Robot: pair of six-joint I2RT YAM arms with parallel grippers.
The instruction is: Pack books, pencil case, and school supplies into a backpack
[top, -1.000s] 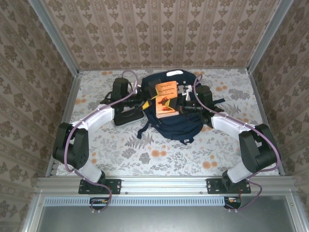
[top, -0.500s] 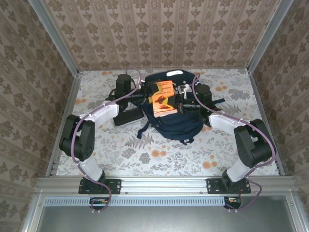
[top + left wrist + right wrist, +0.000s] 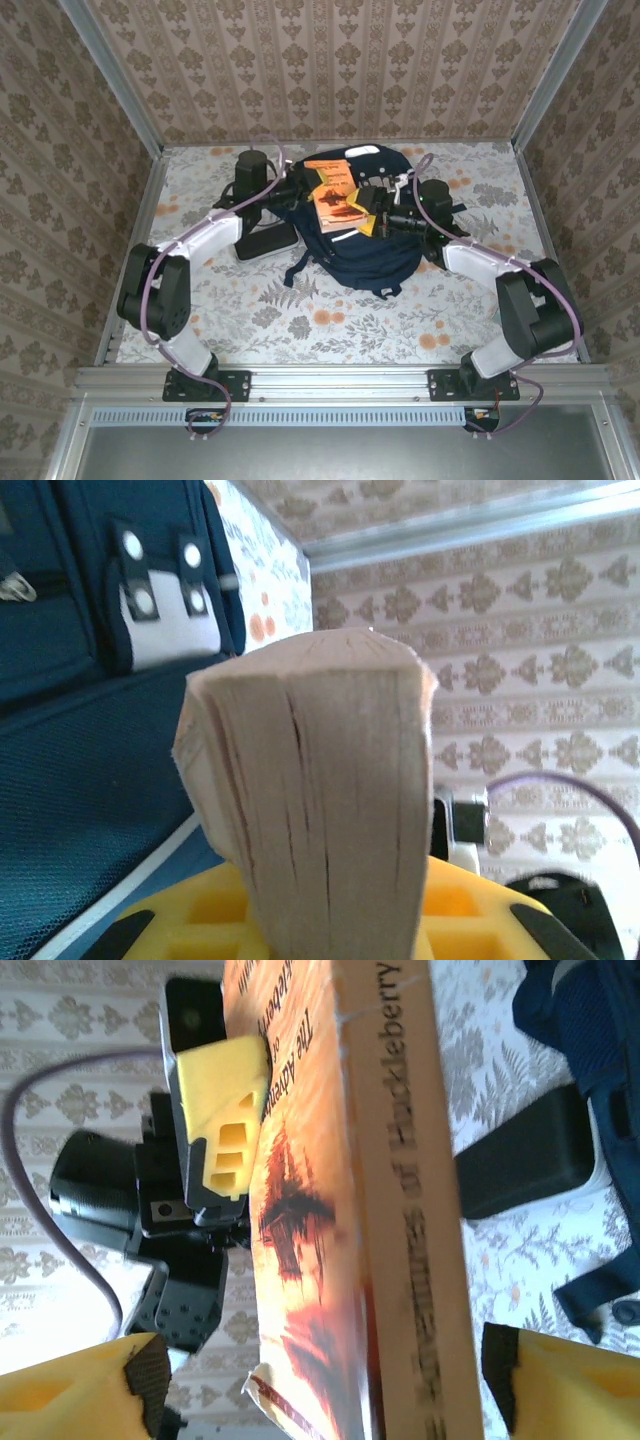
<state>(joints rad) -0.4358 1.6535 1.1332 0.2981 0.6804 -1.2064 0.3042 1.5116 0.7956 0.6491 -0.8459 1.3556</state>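
An orange paperback book (image 3: 335,195) with a dark red cover picture is held on edge above the navy backpack (image 3: 352,250). My left gripper (image 3: 308,188) is shut on it: its pale page edge (image 3: 320,800) stands between the yellow fingers (image 3: 190,920), and one left finger (image 3: 222,1120) presses on the cover (image 3: 300,1210). On the book's right, my right gripper (image 3: 374,216) is open, its fingertips (image 3: 85,1390) wide of the book on both sides. The black pencil case (image 3: 266,241) lies flat on the table, left of the backpack, and shows again as a dark oblong (image 3: 525,1155).
The backpack lies in the middle of the flower-patterned table (image 3: 330,315), its dark straps (image 3: 300,265) trailing toward me. Papered walls in metal frames (image 3: 140,190) close the table in on three sides.
My left gripper has shut on the book and my right gripper has let go and opened. The book has moved up and toward the far side of the backpack.
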